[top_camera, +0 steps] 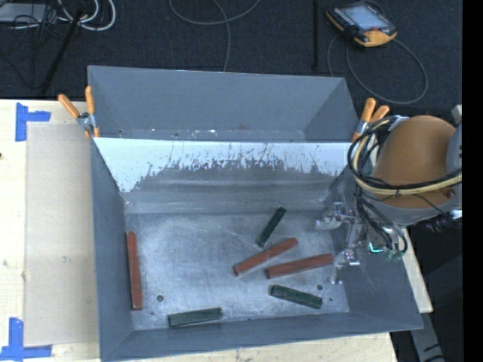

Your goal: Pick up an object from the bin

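A red-brown stick [299, 265] is seen ending just beside the gripper [343, 266]. Whether they touch, or how far the gripper is spread, cannot be told under the cables. Beyond it lie a second red-brown stick [265, 256] and two dark green sticks [271, 226] [296, 297].

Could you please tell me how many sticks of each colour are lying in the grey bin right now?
Reddish-brown flat sticks: 3
Dark green flat sticks: 3
Total: 6
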Robot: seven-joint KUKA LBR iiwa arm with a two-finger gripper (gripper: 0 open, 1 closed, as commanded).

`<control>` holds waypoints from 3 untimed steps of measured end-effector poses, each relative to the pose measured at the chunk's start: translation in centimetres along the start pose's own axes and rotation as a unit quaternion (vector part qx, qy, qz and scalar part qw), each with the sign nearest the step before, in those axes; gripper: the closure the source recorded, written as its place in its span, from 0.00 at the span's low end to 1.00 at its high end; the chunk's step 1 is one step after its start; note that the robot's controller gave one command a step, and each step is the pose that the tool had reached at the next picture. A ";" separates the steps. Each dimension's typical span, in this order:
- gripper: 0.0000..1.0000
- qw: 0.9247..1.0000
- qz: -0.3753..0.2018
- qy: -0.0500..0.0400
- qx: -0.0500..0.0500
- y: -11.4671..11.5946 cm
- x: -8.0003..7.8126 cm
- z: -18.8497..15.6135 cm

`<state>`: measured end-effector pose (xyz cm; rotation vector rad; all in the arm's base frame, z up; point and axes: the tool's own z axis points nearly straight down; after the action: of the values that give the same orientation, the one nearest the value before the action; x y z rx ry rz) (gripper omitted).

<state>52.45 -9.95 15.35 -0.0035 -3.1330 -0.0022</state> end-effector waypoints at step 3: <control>1.00 1.000 -0.026 -0.011 0.003 -2.7 -5.1 7.7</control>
<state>57.46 -12.65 7.59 0.0796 -3.1532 0.0054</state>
